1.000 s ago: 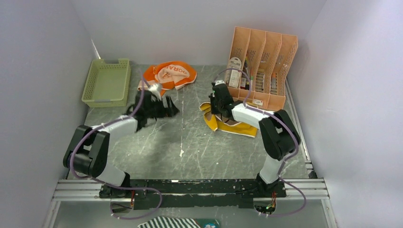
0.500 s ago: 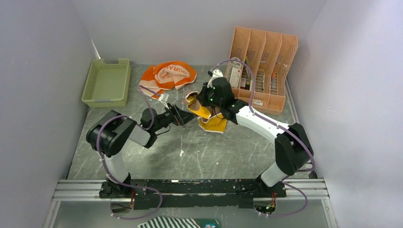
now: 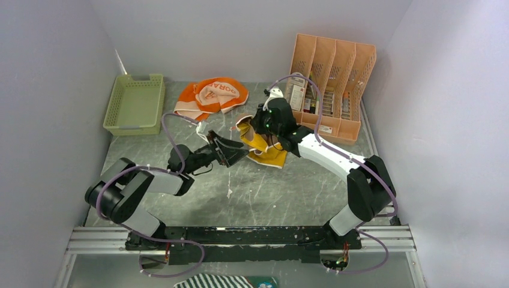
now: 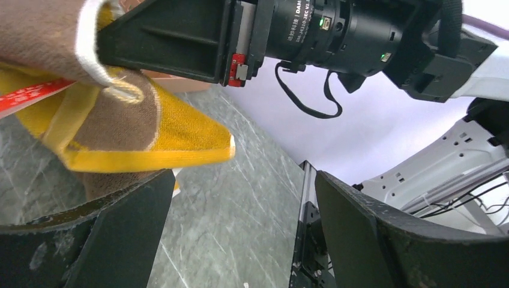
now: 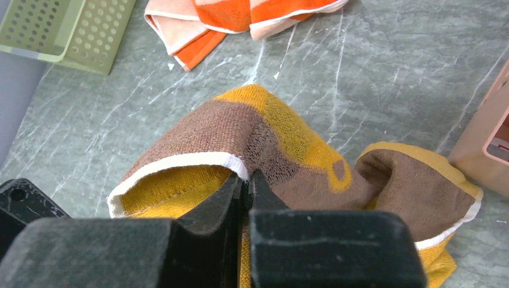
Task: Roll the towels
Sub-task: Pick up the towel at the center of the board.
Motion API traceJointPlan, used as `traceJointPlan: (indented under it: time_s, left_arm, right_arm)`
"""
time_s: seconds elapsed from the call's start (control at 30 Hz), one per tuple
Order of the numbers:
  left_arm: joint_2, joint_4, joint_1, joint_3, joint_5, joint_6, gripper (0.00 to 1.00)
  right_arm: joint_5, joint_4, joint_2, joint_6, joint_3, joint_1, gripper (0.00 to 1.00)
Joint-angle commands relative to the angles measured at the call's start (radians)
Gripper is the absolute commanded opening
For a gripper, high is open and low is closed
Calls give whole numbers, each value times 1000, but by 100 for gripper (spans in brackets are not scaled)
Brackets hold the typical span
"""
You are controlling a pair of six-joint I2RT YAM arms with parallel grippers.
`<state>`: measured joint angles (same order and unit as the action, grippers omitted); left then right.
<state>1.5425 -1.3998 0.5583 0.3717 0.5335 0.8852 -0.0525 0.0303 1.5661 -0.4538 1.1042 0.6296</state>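
Note:
The smaller yellow-tan towel [image 3: 266, 150] lies crumpled at mid-table, one edge lifted; its brown and yellow sides show in the right wrist view [image 5: 300, 144]. My right gripper [image 3: 254, 128] is shut on that lifted white-trimmed edge [image 5: 247, 180]. My left gripper [image 3: 233, 153] is open and empty just left of the towel, its jaws wide apart [image 4: 240, 222], with the towel's hanging yellow corner [image 4: 138, 141] above its left finger. The orange "DORAEMON" towel [image 3: 213, 96] lies bunched at the back, apart from both grippers, and also shows in the right wrist view [image 5: 240, 15].
A pale green basket [image 3: 135, 105] stands at the back left and shows in the right wrist view [image 5: 60, 30]. A peach file organizer [image 3: 330, 84] with items stands at the back right, close to my right arm. Grey walls enclose three sides.
My right gripper lifted the yellow towel's edge and carried it left. My left gripper swung up and right, ending open beside the towel.

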Motion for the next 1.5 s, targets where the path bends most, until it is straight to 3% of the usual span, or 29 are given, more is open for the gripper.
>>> traceJointPlan:
  time_s: [0.0,0.23,0.83,1.0,1.03,1.1,1.2,1.23,1.37,1.4,1.47]
  left_arm:
    - [31,124,54,59,-90,-110,99]
    - [163,120,95,135,-135,-68,99]
    - [294,-22,97,199,-206,-15,99]
    - [323,-125,98,178,-272,-27,74]
    - [327,-150,98,178,-285,-31,66]
    - [329,-179,98,184,-310,-44,38]
    - [304,-200,96,191,-336,-84,11]
    - [288,-201,97,191,-339,-98,7]
    - [165,-129,96,173,-343,-172,7]
    - [116,-83,92,166,-348,-198,7]
    - [0,48,84,153,-371,-262,7]
  right_arm:
    - [-6,17,7,-3,9,6,0]
    - [-7,16,0,-3,5,7,0]
    - [5,34,-52,8,-30,8,0]
    - [15,44,-75,6,-45,8,0]
    - [18,46,-81,4,-48,8,0]
    - [25,46,-92,4,-51,8,0]
    - [24,37,-108,11,-54,7,0]
    - [22,33,-115,13,-56,8,0]
    - [11,21,-141,30,-70,7,0]
    - [8,18,-150,37,-75,6,11]
    - [-15,16,-172,52,-91,1,54]
